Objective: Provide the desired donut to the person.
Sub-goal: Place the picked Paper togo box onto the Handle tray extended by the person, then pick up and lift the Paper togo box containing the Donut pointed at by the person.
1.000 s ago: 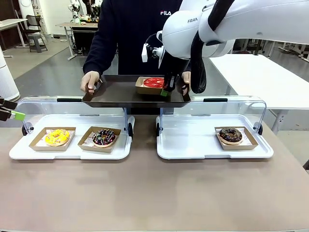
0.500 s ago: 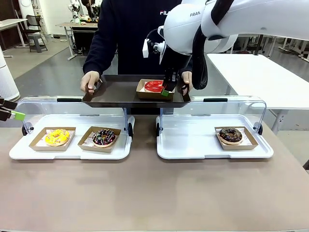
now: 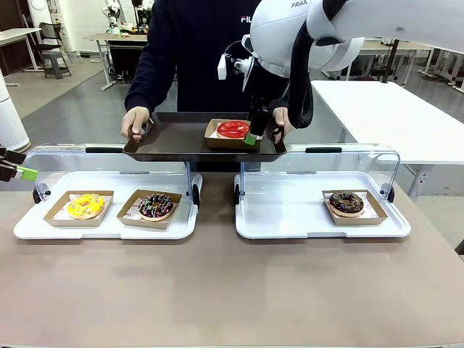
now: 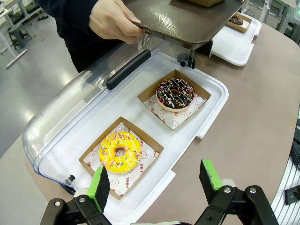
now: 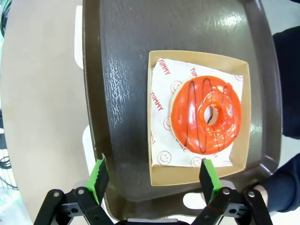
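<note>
Right now the red donut (image 5: 206,114) is sitting in its cardboard box (image 5: 161,176) on the dark tray (image 3: 174,141), close to the tray's right end. The person (image 3: 196,51) is standing behind the dark tray and holding it up level, one hand (image 3: 135,120) gripping its left end and the other hand (image 3: 279,119) its right end, likely so the box is not sliding off. The right gripper (image 3: 264,136) is hanging just above the dark tray's near edge, with its jaws spread wide and pinching nothing; the box is lying below them, free. It looks like the donut is already resting with the person, so the giving part seems nearly done. The left gripper (image 4: 154,180) is waiting well apart from the dark tray, off to its left and lower down, jaws wide too and holding nothing, probably keeping out of the way. The yellow donut (image 4: 120,151), the sprinkle donut (image 4: 174,92) and the chocolate donut (image 3: 346,202) are lying lower than the dark tray, on the robot's side of it.
</note>
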Motion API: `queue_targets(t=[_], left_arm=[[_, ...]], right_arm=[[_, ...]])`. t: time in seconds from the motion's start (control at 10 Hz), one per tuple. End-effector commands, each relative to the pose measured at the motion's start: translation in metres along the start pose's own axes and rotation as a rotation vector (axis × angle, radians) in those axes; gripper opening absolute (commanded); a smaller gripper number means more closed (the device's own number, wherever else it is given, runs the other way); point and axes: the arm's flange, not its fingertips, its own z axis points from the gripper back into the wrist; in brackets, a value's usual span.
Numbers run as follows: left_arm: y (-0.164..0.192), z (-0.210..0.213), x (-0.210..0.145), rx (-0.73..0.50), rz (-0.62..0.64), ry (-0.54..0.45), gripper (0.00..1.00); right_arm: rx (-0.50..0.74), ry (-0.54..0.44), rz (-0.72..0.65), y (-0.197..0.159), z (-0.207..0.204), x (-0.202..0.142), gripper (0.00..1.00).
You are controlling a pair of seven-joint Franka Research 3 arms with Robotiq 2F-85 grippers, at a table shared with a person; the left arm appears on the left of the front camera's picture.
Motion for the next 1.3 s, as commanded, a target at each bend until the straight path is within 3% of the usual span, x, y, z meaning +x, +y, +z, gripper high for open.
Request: queue_targets(t=[0.0, 0.2, 0.3, 1.2], left_arm=[[0.002, -0.001, -0.004, -0.009, -0.014, -0.016, 1.0], [0.002, -0.001, -0.004, -0.009, -0.014, -0.016, 1.0], [0.002, -0.001, -0.004, -0.009, -0.014, -0.016, 1.0], [0.002, -0.001, -0.004, -0.009, -0.014, -0.016, 1.0]], right_arm=[[0.025, -0.008, -0.023, 0.002, 0.009, 0.0, 1.0], [0.081, -0.002, -0.029, 0.011, 0.016, 0.004, 1.0], [0.008, 0.005, -0.001, 0.001, 0.006, 0.001, 1.0], [0.008, 0.005, -0.001, 0.001, 0.006, 0.001, 1.0]])
